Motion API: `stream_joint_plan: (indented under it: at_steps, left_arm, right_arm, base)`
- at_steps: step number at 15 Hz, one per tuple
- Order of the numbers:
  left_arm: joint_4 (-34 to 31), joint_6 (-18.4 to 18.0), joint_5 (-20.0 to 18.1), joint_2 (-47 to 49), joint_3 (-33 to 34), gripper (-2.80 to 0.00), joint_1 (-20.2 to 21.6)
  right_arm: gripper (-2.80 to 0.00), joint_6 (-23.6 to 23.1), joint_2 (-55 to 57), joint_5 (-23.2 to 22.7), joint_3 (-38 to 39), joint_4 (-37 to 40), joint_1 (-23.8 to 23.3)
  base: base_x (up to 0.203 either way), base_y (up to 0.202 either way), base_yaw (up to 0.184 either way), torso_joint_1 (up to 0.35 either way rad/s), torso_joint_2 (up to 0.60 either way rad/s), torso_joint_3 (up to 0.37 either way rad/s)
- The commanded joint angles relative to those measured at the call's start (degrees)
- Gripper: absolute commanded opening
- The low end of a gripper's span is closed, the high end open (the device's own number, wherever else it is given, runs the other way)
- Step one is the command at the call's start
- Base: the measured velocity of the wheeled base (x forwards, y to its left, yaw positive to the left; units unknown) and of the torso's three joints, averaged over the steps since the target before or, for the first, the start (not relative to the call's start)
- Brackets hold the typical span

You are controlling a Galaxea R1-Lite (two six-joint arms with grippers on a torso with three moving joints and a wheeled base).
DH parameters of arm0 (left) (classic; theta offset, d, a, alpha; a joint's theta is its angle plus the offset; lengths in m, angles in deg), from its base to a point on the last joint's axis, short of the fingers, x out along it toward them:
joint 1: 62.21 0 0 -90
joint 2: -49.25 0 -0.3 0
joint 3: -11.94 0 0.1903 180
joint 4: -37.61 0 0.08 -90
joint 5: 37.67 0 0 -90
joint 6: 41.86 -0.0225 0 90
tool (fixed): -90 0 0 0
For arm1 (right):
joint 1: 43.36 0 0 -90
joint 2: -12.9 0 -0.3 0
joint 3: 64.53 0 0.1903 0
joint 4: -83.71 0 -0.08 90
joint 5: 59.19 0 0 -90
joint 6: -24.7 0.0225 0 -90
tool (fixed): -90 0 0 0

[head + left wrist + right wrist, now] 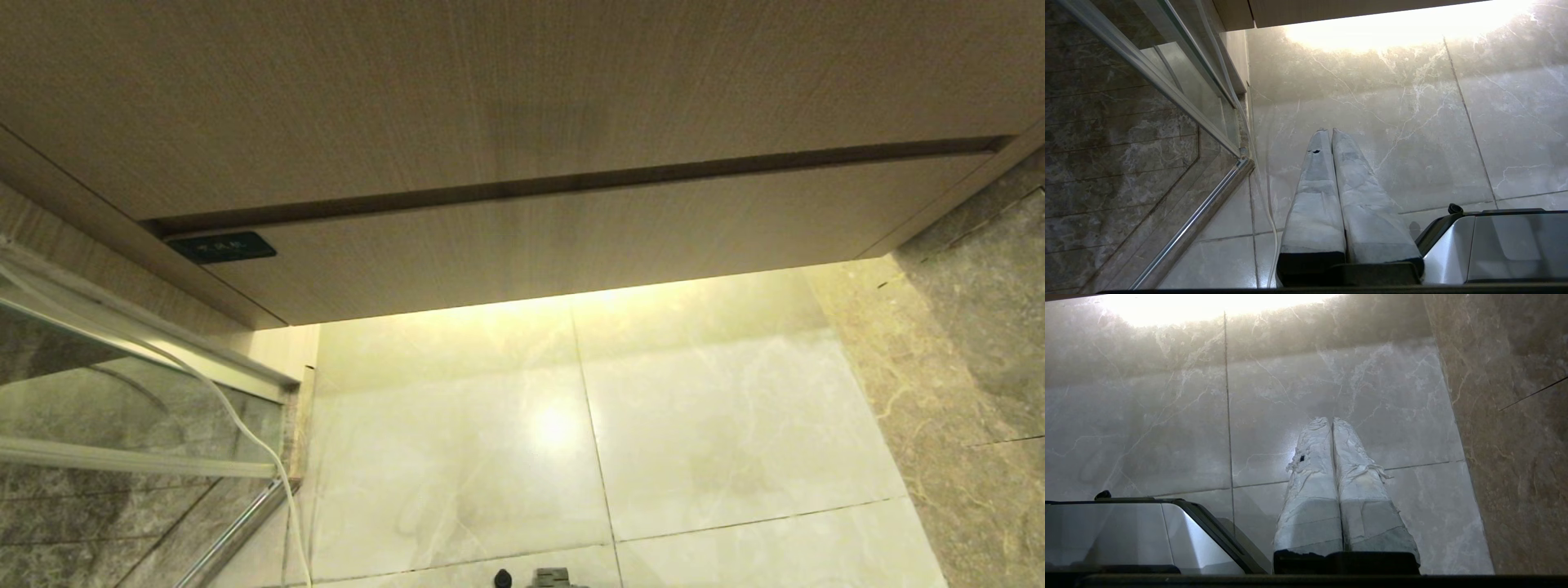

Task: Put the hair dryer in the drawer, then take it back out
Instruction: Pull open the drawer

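With both taped grey grippers, left (1329,131) and right (1331,419), pressed closed and empty, we should first hook the shut light-brown wood-grain drawer's (571,245) top gap squarely.

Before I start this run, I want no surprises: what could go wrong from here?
1. The drawer is shut and its front shows no handle, so a pull may slip.
2. The hair dryer is in no view, so finding it may take searching.
3. A white cord hangs by the glass panel on the left; the left gripper, shut over the floor, could snag it.
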Motion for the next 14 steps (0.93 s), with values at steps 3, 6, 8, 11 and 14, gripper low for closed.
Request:
stream_joint_plan:
  at_steps: [3,6,8,11,14]
  left_arm:
    - [0.0,0.0,0.0,0.0,0.0,-2.80,0.0]
    - [0.0,0.0,0.0,0.1,0.0,-2.80,0.0]
    - [0.0,0.0,0.0,0.0,0.0,-2.80,0.0]
    - [0.0,0.0,0.0,0.0,0.0,-2.80,0.0]
    - [0.0,0.0,0.0,0.1,0.0,-2.80,0.0]
  right_arm:
    - [-2.80,0.2,0.0,0.0,0.0,0.0,0.0]
    - [-2.80,-1.0,0.0,0.0,0.1,-0.1,0.0]
    - [-2.80,-0.8,0.1,0.0,0.0,-0.1,0.0]
    - [-2.80,-1.3,0.3,-0.6,-3.6,0.6,0.0]
    - [-2.80,-1.4,4.7,-1.2,-22.0,9.5,0.0]
  base:
    - [0.000,0.000,0.000,0.000,0.00,0.000]
    - [0.000,0.000,0.000,0.000,0.00,0.000]
    - [0.000,0.000,0.000,0.000,0.00,0.000]
    - [0.000,0.000,0.000,0.000,0.00,0.000]
    - [0.000,0.000,0.000,0.000,0.00,0.000]
